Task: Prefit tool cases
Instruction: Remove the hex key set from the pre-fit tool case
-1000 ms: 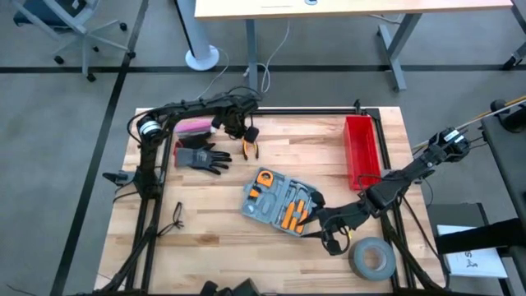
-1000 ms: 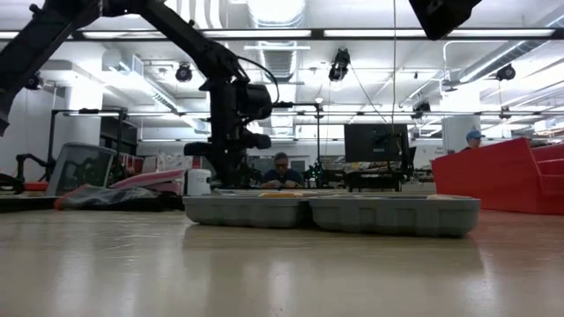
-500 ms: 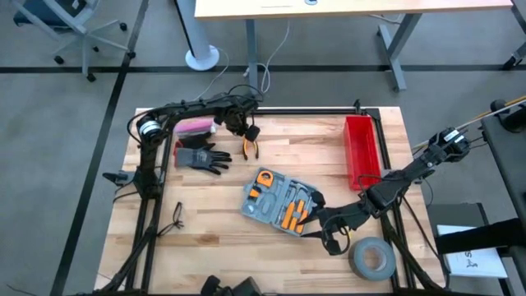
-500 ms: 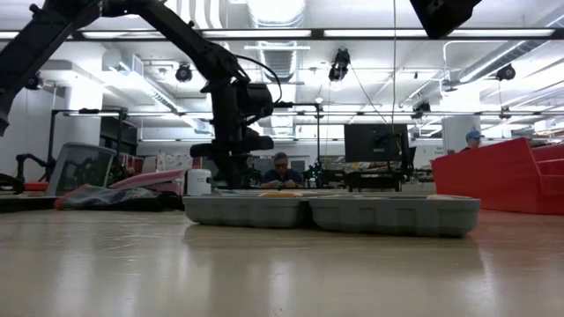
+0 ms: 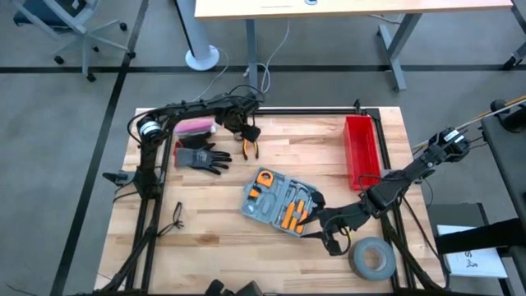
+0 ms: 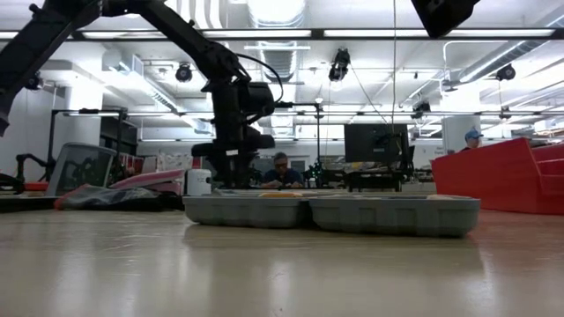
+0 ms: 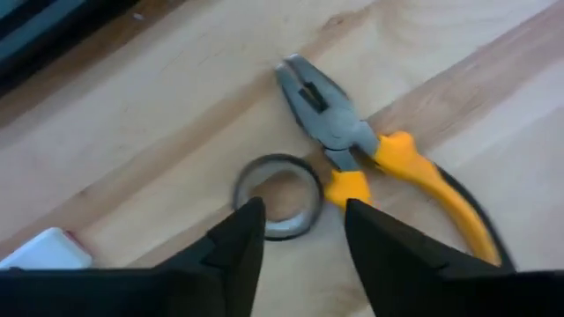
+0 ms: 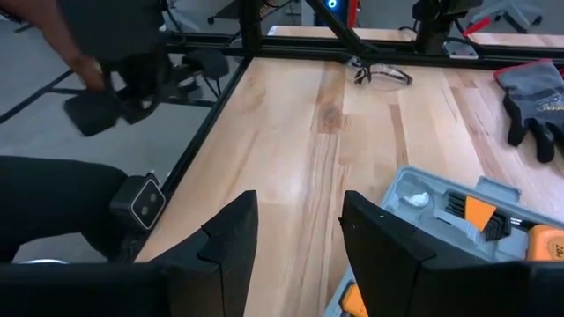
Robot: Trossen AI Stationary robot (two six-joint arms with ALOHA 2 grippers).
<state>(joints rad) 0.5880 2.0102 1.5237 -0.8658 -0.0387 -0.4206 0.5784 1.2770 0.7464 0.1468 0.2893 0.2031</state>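
The grey-blue tool case [image 5: 282,203] lies open on the table's middle, with orange and black tools in its slots. It also shows in the low view [image 6: 330,211] and the right wrist view [image 8: 467,220]. My right gripper [image 5: 329,236] [image 8: 295,246] stands open by the case's near right corner, nothing between its fingers. My left gripper [image 5: 246,129] [image 7: 304,233] points down near the far edge, open. It is just over a small black ring [image 7: 278,187] that lies flat beside yellow-handled pliers [image 7: 379,154].
A red bin [image 5: 360,148] stands at the far right and a grey tape roll [image 5: 371,256] at the near right corner. A black glove [image 5: 201,156] and a pink object [image 5: 196,126] lie far left. Safety glasses [image 5: 175,215] lie near left.
My left gripper has turned a little in place over the ring and pliers. The right arm and the case have kept still.
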